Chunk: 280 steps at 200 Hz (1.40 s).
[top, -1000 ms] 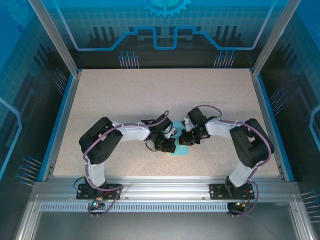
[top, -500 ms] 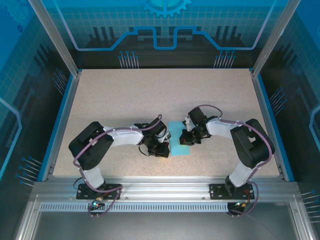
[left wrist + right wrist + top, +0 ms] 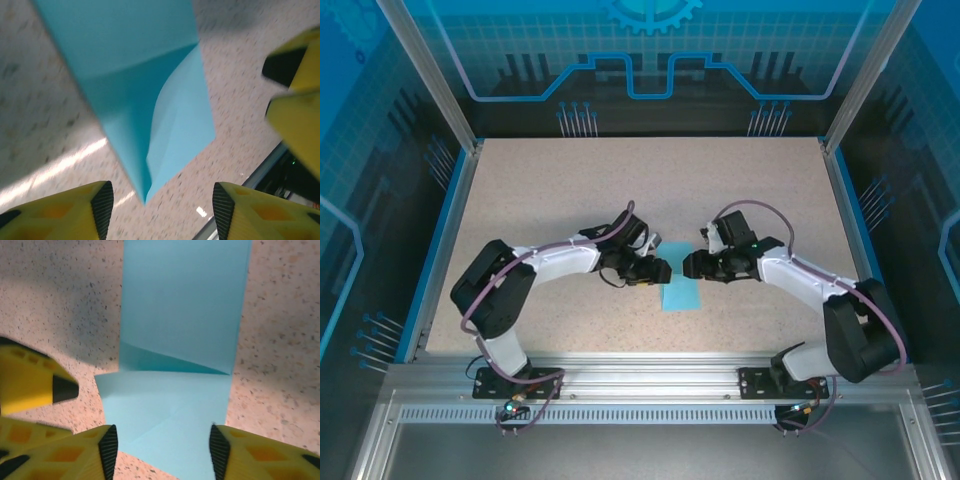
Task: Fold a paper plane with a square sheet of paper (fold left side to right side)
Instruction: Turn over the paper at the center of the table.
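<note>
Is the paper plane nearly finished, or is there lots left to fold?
Done: the square sheet of paper lies on the table as a narrow strip, so the side-to-side fold looks made, though one layer lifts a little. In hand: nothing; the left pincer and right pincer stand open over its middle. Left: nose and wings, no pointed shape yet.

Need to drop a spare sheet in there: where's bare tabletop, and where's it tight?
Free: the far half of the speckled beige tabletop, from both arms to the back edge, and a thin near strip between the arm bases. Crowded: the centre, where the left gripper and right gripper face each other over the folded light-blue paper sheet.
</note>
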Motion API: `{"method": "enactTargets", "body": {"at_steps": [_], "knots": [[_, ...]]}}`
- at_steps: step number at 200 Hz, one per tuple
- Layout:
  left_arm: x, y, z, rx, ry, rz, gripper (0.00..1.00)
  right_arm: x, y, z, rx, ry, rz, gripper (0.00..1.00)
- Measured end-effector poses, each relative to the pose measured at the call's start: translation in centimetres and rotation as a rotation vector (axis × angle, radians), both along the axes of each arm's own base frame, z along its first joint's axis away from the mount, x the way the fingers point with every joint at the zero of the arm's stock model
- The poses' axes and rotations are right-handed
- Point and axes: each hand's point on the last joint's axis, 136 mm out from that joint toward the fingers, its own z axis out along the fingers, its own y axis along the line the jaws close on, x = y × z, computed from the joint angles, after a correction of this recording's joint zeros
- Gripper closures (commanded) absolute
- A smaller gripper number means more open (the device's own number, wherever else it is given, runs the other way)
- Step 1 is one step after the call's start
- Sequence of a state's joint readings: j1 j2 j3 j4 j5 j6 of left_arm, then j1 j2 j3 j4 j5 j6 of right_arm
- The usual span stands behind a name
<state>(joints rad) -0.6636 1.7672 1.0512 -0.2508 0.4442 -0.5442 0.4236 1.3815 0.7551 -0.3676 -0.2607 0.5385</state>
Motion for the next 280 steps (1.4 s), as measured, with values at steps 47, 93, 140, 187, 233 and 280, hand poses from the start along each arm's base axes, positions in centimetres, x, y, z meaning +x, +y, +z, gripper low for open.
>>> {"method": "enactTargets", "body": {"at_steps": [47,93,140,187,233,280], "knots": [[1.0,-0.8,-2.2,0.017,0.023,-0.007,0.66,-1.5,-0.5,-0.3,0.014,0.008,-0.002,0.35],[1.4,-0.5,-2.8,0.047,-0.005,-0.007,0.91,-2.6,0.1,-1.0,0.060,0.054,0.005,0.35],[1.5,0.1,-2.0,0.059,-0.042,0.010,0.91,-2.1,1.9,-1.7,0.136,0.092,0.004,0.35],[1.5,0.5,-2.3,0.074,-0.045,0.017,0.88,-1.9,3.3,-3.0,0.173,0.141,0.002,0.41],[1.4,0.7,-2.4,0.082,-0.046,0.024,0.77,-1.4,5.0,-4.1,0.223,0.176,0.006,0.62],[1.6,1.5,-1.0,0.067,-0.076,0.061,0.40,-0.6,6.1,-3.6,0.265,0.152,0.015,0.95]]}}
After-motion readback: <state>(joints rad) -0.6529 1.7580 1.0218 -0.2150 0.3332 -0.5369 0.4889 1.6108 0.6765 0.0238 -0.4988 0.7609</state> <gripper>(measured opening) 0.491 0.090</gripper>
